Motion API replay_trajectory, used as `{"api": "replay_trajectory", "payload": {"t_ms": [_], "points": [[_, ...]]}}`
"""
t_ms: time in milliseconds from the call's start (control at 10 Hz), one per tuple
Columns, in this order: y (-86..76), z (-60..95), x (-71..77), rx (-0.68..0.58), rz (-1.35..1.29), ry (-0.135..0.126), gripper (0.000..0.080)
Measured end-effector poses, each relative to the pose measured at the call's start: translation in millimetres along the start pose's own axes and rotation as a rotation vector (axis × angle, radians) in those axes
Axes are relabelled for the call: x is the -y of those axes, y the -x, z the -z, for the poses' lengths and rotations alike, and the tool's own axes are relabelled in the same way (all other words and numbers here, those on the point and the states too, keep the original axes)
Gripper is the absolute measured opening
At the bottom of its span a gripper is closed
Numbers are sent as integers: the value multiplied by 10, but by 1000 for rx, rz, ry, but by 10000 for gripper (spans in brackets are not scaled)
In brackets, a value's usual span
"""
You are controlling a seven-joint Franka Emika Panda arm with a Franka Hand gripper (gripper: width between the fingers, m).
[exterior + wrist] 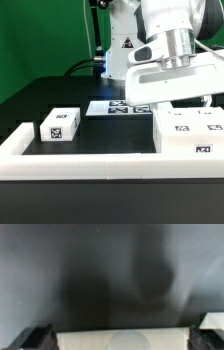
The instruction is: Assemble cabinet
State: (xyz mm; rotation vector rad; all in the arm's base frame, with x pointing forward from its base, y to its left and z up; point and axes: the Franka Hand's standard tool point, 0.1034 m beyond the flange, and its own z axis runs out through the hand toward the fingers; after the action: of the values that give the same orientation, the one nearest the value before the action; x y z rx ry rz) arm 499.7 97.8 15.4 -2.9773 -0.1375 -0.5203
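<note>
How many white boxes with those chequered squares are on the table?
2: a small box toward the exterior view's left, and a large box at its right. Others may be hidden.

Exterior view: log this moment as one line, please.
gripper: astride back wall of large white tagged cabinet box, grip unclear | small white tagged box: apart, exterior view's left | cabinet: unassembled

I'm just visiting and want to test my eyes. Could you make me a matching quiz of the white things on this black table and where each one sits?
1. small tagged box
2. large cabinet box
3. marker board
4. long rail

A. along the front edge
B. exterior view's right, at the end effector
C. exterior view's left, standing alone
D. lying flat, back middle

Pairs: 1-C, 2-B, 3-D, 4-A.
</note>
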Motion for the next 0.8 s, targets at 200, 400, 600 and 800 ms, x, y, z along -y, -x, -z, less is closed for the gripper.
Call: {"api": "replay_trajectory", "payload": {"t_ms": [200, 400, 600, 800], "points": [[-3, -6, 12, 0, 3, -1, 649], [-3, -6, 12, 0, 4, -1, 562], [0, -6, 3, 1, 4, 0, 220], [9, -5, 9, 2, 20, -1, 210]]}}
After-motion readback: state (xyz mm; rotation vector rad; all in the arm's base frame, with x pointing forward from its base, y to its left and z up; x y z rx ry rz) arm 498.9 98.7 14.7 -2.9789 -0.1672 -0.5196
